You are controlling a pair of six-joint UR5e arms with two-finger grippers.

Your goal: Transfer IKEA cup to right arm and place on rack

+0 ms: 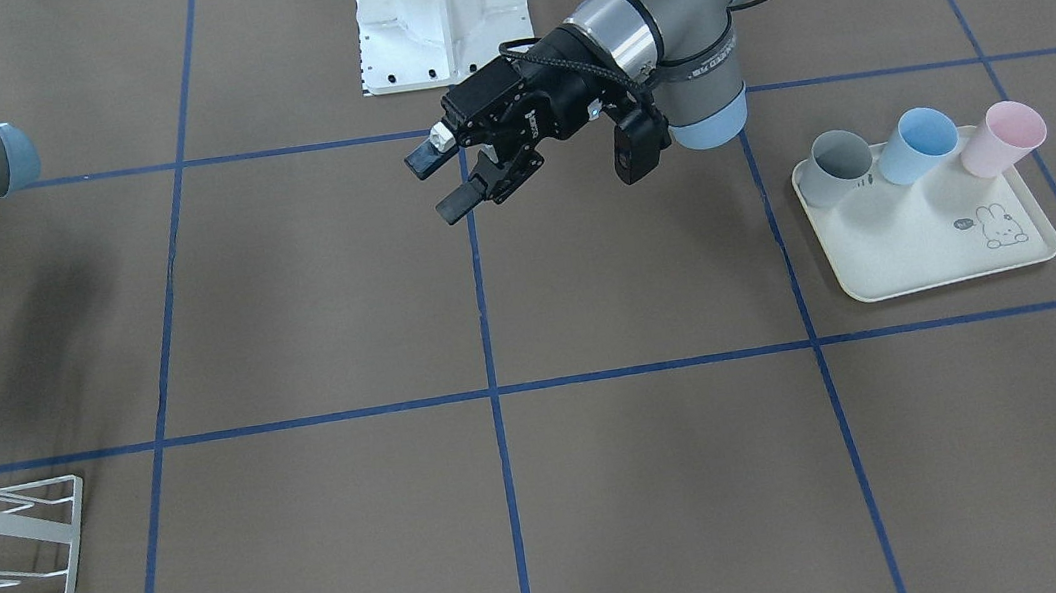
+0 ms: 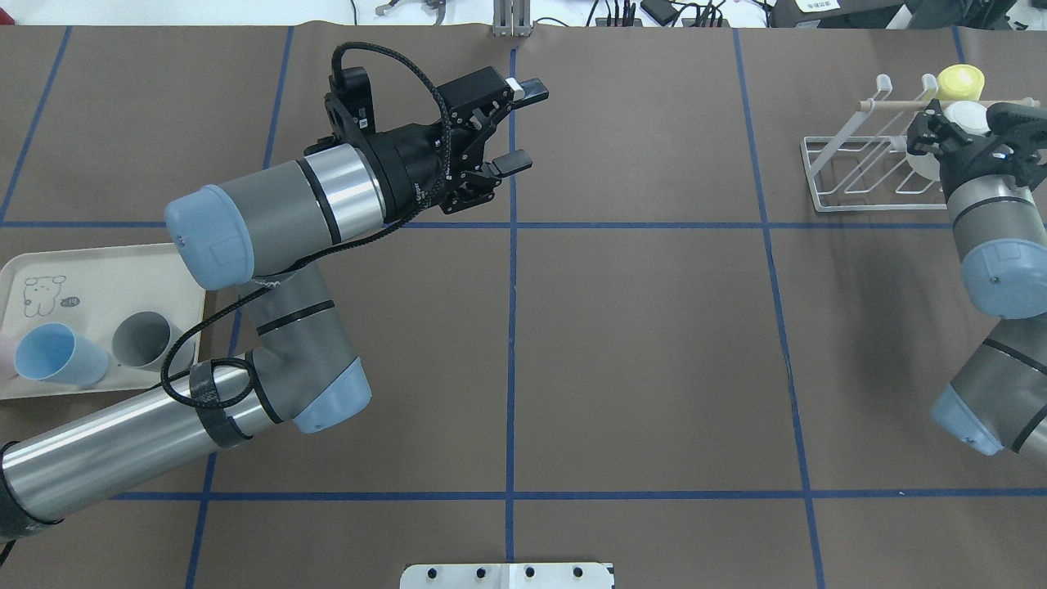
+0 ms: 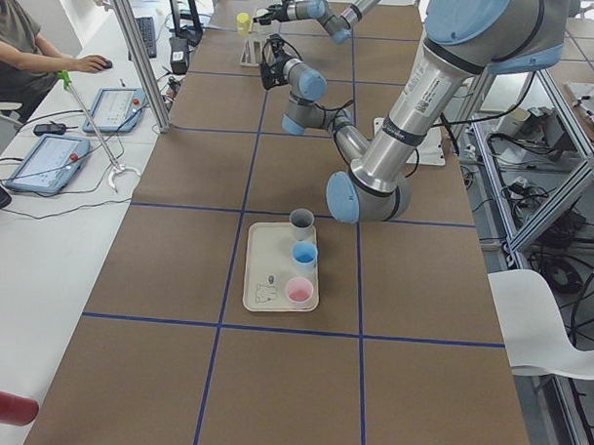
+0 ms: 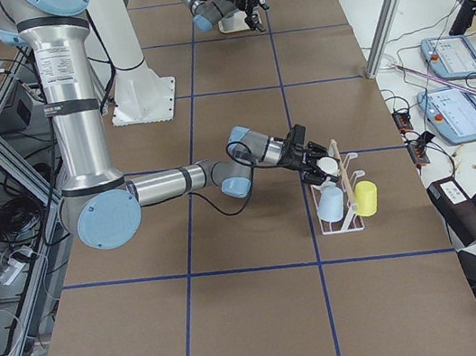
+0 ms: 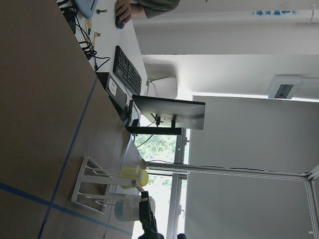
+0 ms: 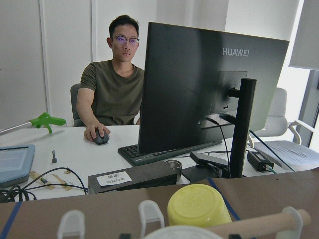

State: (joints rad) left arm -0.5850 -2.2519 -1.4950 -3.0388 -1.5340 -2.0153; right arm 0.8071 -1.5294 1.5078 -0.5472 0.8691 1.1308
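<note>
Where rack point(image 2: 871, 173) stands, table point(image 2: 654, 123) ends nearby.

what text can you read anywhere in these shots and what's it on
"HUAWEI": on the back of the monitor.
White label on the black box below it: too small to read.
Bubble print on the tray: too small to read.
Lettering on the left gripper: blurred.

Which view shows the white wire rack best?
The overhead exterior view: the small white wire rack lies nearly whole there, one end hidden by the right hand. The front-facing view crops it; side and left wrist views show it small; the right wrist view, only its top.
</note>
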